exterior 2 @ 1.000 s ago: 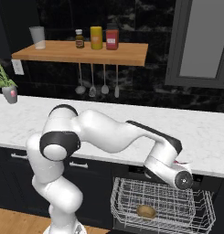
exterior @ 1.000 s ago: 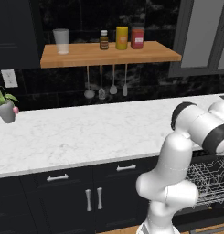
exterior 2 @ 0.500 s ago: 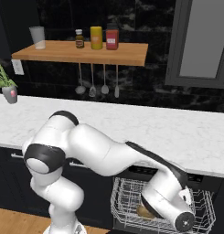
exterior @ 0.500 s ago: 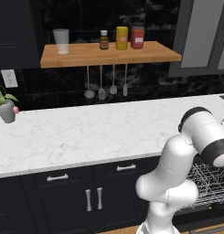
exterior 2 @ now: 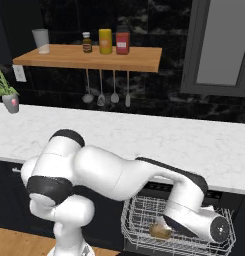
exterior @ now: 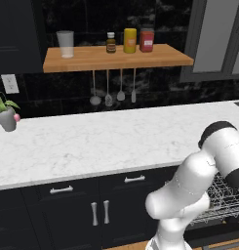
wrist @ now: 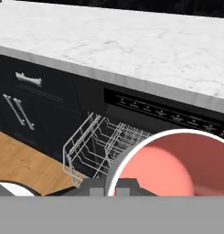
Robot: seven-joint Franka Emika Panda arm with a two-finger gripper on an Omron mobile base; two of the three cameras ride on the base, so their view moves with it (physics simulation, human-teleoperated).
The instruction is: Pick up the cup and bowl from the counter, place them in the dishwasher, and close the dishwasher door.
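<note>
The cup (wrist: 177,164), light grey with a red-pink inside, sits huge and close in the hand view at the lower right. My gripper (wrist: 115,185) is shut on its rim. Behind it stands the open dishwasher (wrist: 168,114), its black control strip under the counter (wrist: 131,45) edge and its light-grey wire rack (wrist: 99,146) pulled out. In the right base view my arm (exterior 2: 194,220) bends low over the rack (exterior 2: 139,225), where a tan rounded thing (exterior 2: 160,231), apparently the bowl, lies. The hand hides the fingers there. I cannot make out the dishwasher door.
Dark navy cabinets with silver handles (wrist: 29,80) stand left of the dishwasher above a wooden floor (wrist: 26,164). A wall shelf (exterior: 116,57) carries a tumbler and jars, with utensils hanging below it. A small potted plant (exterior: 6,114) stands at the counter's far left.
The arm has swung down from counter height to the level of the pulled-out rack, carrying the cup. The gripper stayed shut throughout.
</note>
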